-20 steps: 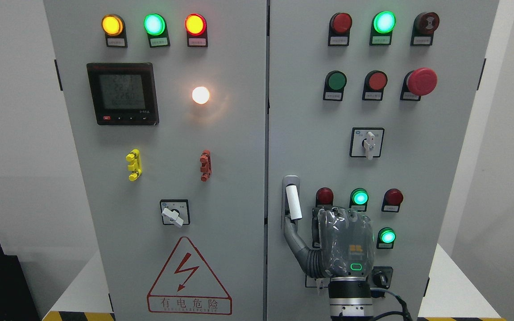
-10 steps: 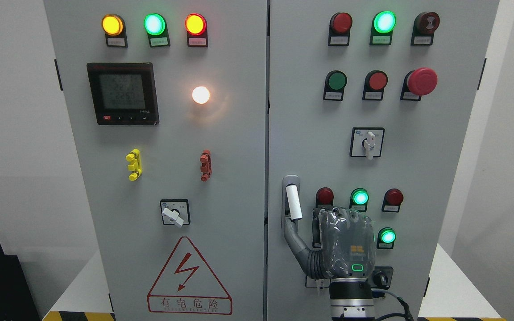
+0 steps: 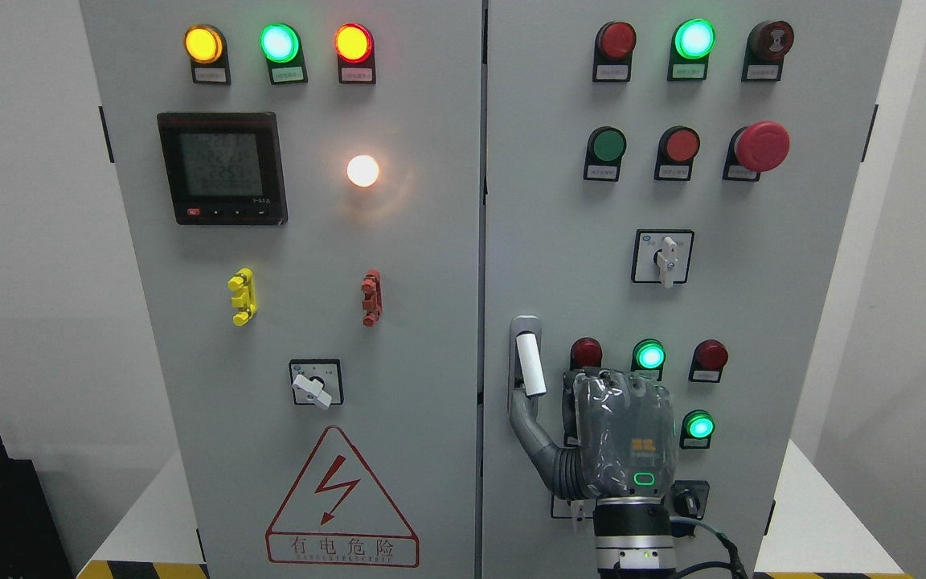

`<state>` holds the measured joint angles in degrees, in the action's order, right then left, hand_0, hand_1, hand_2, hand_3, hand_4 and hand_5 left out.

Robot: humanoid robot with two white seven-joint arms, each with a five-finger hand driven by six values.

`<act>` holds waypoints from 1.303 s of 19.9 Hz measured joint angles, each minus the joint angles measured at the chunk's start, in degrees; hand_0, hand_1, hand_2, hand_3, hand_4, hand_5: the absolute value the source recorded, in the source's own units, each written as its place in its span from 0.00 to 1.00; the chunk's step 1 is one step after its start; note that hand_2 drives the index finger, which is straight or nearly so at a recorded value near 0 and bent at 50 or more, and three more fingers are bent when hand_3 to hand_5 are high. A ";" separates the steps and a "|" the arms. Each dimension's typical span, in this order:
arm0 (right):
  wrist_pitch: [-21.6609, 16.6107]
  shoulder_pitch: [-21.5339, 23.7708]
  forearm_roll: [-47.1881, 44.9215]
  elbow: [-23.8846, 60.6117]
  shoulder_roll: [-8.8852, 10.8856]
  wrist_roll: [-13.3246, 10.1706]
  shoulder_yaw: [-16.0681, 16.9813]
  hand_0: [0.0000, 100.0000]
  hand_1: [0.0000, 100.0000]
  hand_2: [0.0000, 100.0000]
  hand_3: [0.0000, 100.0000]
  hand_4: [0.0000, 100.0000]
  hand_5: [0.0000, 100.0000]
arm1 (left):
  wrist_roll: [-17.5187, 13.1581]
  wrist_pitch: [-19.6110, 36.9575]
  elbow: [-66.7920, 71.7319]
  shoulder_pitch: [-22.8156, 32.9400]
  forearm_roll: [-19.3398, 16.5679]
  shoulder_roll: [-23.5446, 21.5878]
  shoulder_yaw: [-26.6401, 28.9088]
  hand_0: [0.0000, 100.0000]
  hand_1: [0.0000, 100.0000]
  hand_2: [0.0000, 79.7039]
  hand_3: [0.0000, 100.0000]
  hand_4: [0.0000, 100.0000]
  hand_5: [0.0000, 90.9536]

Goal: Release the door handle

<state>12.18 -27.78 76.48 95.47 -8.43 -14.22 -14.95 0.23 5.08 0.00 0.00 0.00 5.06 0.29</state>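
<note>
The right hand (image 3: pixel 622 438) rises from the bottom edge against the right door (image 3: pixel 688 305), thumb stretched left to touch the lower end of the handle (image 3: pixel 529 363). Its fingers curl behind the palm, gripping nothing visible. Bare panel lies above the handle, beside the centre seam.

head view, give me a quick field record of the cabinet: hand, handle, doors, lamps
right hand: low on the right door, back of the hand toward the camera, thumb reaching up-left to the handle
door handle: white grip, upright, at the left edge of the right door
contact: thumb tip meets the handle's lower end; full grasp cannot be told
doors: both look shut
top lamps, left door: yellow lamp, green, red, all lit
emergency stop: red mushroom button, upper right
left hand: not in view
</note>
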 measured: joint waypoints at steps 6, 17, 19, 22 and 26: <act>0.24 -0.08 0.10 0.12 0.00 0.18 0.29 0.49 0.30 1.00 1.00 1.00 0.96 | 0.02 0.00 0.00 0.00 0.00 0.00 -0.12 0.12 0.39 0.00 0.00 0.00 0.00; 0.17 -0.10 0.33 0.21 0.00 0.05 0.51 0.49 0.33 1.00 1.00 1.00 0.96 | 0.05 0.00 0.00 0.00 0.00 -0.01 -0.12 0.12 0.39 0.00 0.00 0.00 0.00; 0.16 -0.10 0.38 0.21 0.00 0.04 0.52 0.48 0.35 1.00 1.00 1.00 0.96 | 0.03 0.00 0.00 0.00 0.00 -0.01 -0.16 0.12 0.39 0.00 0.00 0.00 0.00; 0.15 -0.10 0.44 0.22 0.00 0.03 0.54 0.48 0.37 1.00 1.00 1.00 0.96 | -0.01 0.01 0.00 0.00 0.00 -0.01 -0.05 0.12 0.39 0.00 0.00 0.00 0.00; 0.16 -0.10 0.50 0.23 0.00 0.03 0.57 0.49 0.38 1.00 1.00 1.00 0.96 | -0.03 0.01 0.00 0.00 0.00 -0.01 -0.01 0.12 0.39 0.00 0.00 0.00 0.00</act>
<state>12.34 -27.87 76.97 95.70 -8.44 -14.19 -14.38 0.20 5.09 0.00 0.00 0.00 5.05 0.28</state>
